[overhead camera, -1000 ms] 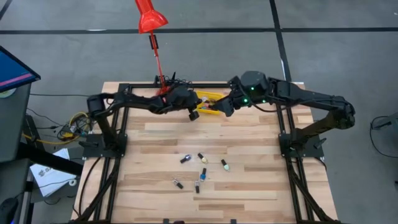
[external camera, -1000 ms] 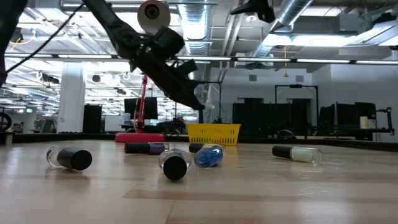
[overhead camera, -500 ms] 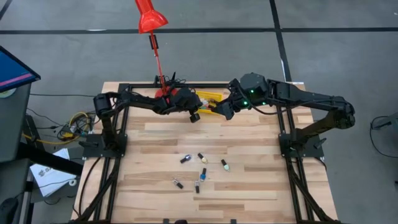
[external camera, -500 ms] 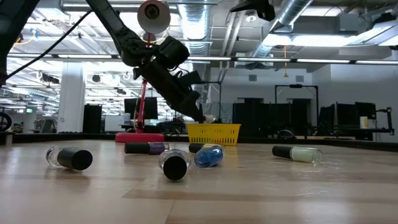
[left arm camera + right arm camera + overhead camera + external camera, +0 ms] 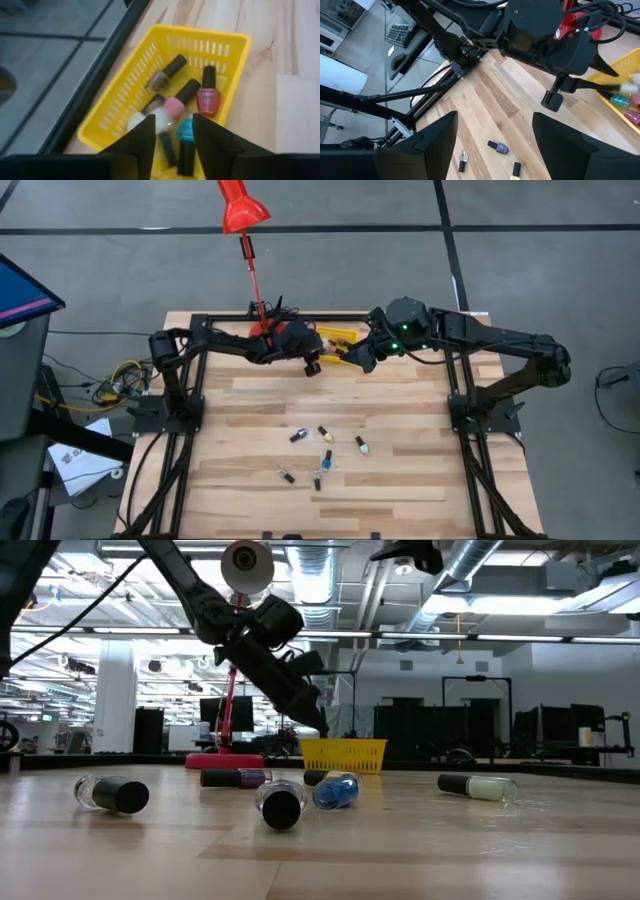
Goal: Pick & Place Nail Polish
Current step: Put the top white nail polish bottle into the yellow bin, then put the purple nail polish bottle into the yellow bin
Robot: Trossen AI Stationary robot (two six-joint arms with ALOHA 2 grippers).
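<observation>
A small yellow bin (image 5: 150, 80) stands at the table's far middle (image 5: 336, 338) and holds several nail polish bottles: brown (image 5: 165, 74), pink (image 5: 177, 101), red (image 5: 208, 95), white (image 5: 150, 117), teal (image 5: 185, 131). My left gripper (image 5: 172, 137) hovers open just above the bin's near end (image 5: 318, 360), touching nothing. My right gripper (image 5: 495, 145) is partly open and empty, right of the bin (image 5: 352, 360). Several more bottles lie on their sides in the table's middle (image 5: 323, 450), among them a blue one (image 5: 335, 790) and a pale green one (image 5: 478, 787).
A red stand with a pole (image 5: 243, 220) rises from the table top near its far edge. Black frame rails (image 5: 190, 380) run along the table's left, right and far sides. Bare wood lies between the bin and the loose bottles (image 5: 330, 400).
My left gripper has gone down toward the yellow bin and then kept still over it. The loose bottles on the table have not moved.
</observation>
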